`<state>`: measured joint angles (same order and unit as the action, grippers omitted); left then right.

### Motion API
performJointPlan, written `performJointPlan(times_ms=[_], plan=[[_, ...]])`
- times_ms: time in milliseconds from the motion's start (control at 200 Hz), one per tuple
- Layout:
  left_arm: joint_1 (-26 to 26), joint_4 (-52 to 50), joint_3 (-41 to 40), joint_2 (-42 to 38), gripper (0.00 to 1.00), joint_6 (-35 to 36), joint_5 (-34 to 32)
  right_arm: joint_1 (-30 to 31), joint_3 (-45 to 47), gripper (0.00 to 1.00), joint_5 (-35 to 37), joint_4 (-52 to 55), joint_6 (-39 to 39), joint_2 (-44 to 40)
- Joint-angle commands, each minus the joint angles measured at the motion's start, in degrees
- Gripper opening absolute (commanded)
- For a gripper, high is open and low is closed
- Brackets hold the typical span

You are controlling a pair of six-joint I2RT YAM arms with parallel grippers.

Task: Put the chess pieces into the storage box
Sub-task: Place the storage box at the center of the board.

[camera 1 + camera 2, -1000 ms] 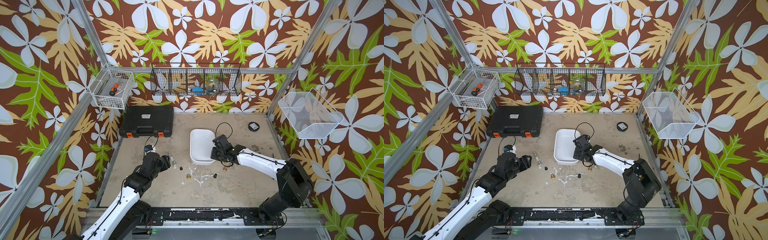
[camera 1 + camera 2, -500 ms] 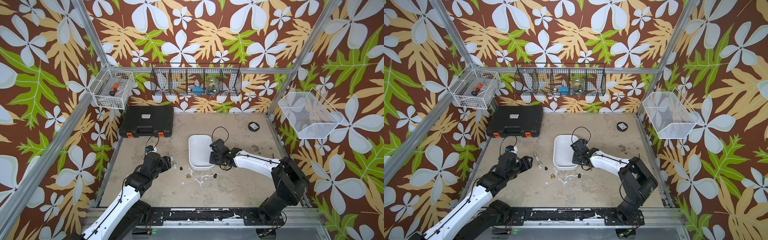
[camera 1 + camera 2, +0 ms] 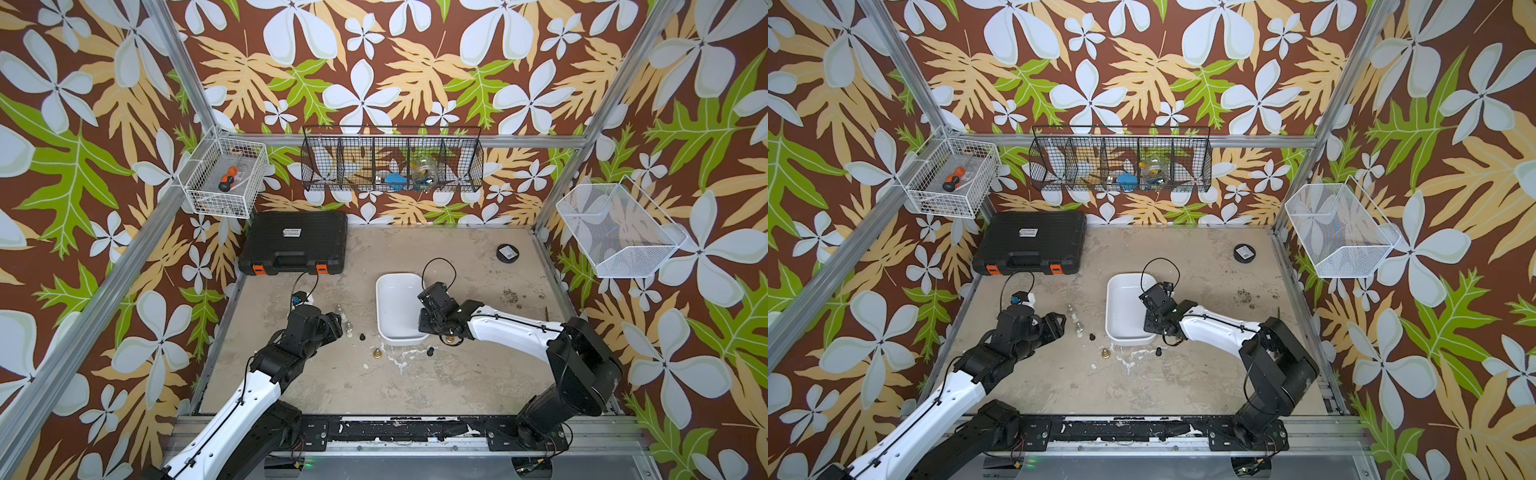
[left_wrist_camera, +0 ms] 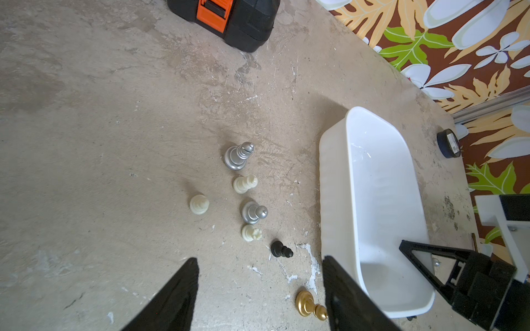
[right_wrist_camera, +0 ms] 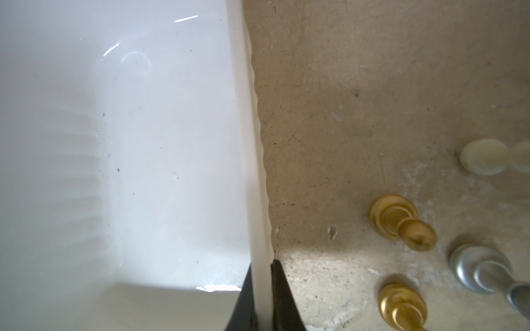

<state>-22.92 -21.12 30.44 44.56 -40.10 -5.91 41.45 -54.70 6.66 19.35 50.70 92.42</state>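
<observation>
Storage box (image 3: 395, 299) dragged nearer; right fingers (image 5: 281, 301) clamped.

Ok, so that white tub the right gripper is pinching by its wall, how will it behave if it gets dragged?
Probably light: the storage box looks empty and thin-walled. The right gripper pinches one wall only, so it may swivel or tip. The smooth plastic may also slip out of the grip.

A black case (image 3: 295, 243) with 2 orange latches lies at the worktop's (image 3: 415, 386) far left. A round black disc (image 3: 508, 252) sits far right. A white wire basket (image 3: 216, 205) above holds a screwdriver (image 3: 227, 179).
</observation>
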Motion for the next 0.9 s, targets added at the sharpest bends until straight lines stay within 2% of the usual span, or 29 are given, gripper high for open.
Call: performJointPlan(times_ms=[0, 150, 355, 891], plan=[[0.0, 0.3, -0.1, 0.0, 0.70, 0.7, 0.4, 0.3, 0.4, 0.00, 2.1, 0.2, 0.3, -0.7], [0.0, 0.5, -0.2, 0.1, 0.70, 0.9, 0.8, 0.3, 1.7, 0.00, 3.1, -0.5, 1.1, -0.8], [0.0, 0.6, -0.2, 0.1, 0.71, 0.9, 0.9, 0.3, 4.3, 0.13, 2.9, -3.2, 2.7, -1.7], [0.0, 0.5, -0.2, 0.0, 0.71, 0.7, 0.9, 0.3, 3.0, 0.21, 1.5, -4.3, 1.2, -1.0]])
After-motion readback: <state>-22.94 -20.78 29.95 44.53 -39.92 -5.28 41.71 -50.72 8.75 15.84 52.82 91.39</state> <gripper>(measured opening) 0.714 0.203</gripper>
